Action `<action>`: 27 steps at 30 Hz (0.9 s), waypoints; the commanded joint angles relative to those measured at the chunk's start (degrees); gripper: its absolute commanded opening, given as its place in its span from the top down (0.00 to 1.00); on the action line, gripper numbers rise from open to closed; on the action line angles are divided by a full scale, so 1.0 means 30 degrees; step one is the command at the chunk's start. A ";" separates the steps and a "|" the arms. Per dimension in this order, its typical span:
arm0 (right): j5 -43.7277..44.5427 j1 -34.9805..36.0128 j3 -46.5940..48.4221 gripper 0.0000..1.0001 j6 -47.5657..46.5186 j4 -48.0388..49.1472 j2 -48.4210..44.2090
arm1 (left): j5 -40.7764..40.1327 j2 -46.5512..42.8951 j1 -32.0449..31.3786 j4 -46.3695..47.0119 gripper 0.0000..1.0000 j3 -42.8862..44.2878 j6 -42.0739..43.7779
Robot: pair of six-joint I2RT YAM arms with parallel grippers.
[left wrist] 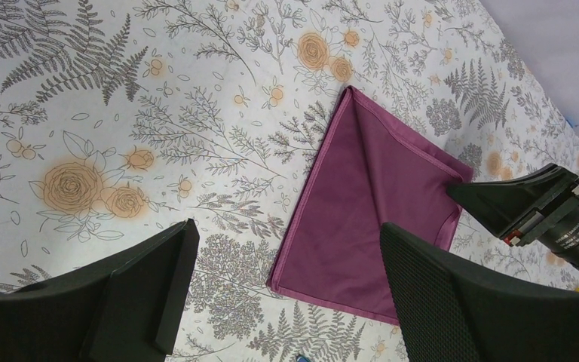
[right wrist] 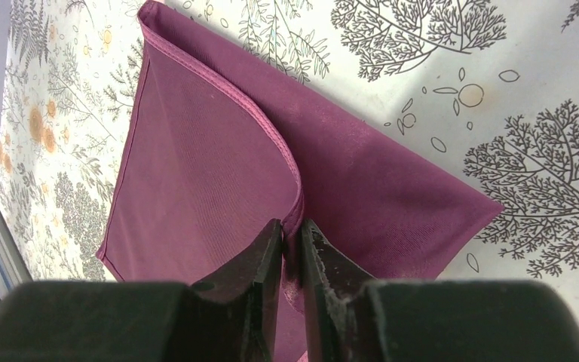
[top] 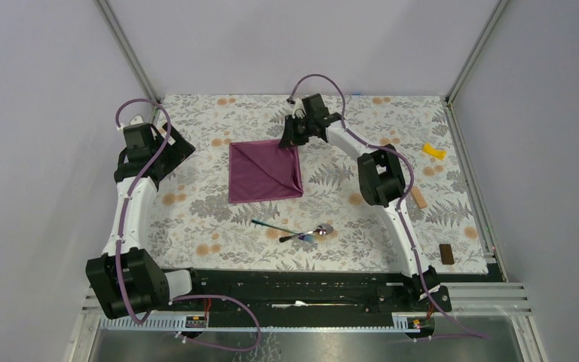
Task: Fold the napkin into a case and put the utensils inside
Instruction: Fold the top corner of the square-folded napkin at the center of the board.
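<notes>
The dark purple napkin [top: 264, 172] lies as a rough square on the floral tablecloth, with a diagonal crease across it. My right gripper [top: 286, 139] is at its far right corner. In the right wrist view the gripper [right wrist: 292, 230] is shut on the raised hem of the napkin [right wrist: 196, 173]. My left gripper [top: 179, 148] hovers to the left of the cloth. It stands open [left wrist: 286, 230] with nothing between its fingers, above the bare tablecloth. The utensils lie crossed in front of the napkin: a silver spoon [top: 315, 231] and a thin bluish-handled piece [top: 274, 225].
A small yellow piece [top: 433, 151] lies at the far right. A tan stick [top: 419, 198] sits by the right arm's elbow. A brown block [top: 445, 253] lies near the right front corner. Metal frame posts and grey walls bound the tablecloth [top: 196, 219].
</notes>
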 commanded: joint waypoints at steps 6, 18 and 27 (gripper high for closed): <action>0.0342 -0.0267 0.1656 0.77 -0.0522 -0.0310 0.0537 | 0.0528 0.0141 0.0094 0.1027 0.04 -0.0034 0.0268; 0.0720 -0.0401 0.2065 0.77 -0.0629 -0.0415 0.0697 | 0.0638 0.0173 0.0100 0.1041 0.04 -0.0032 0.0287; 0.0868 -0.0518 0.2152 0.72 -0.0658 -0.0413 0.0769 | 0.0811 0.0230 0.0099 0.1086 0.04 -0.0062 0.0319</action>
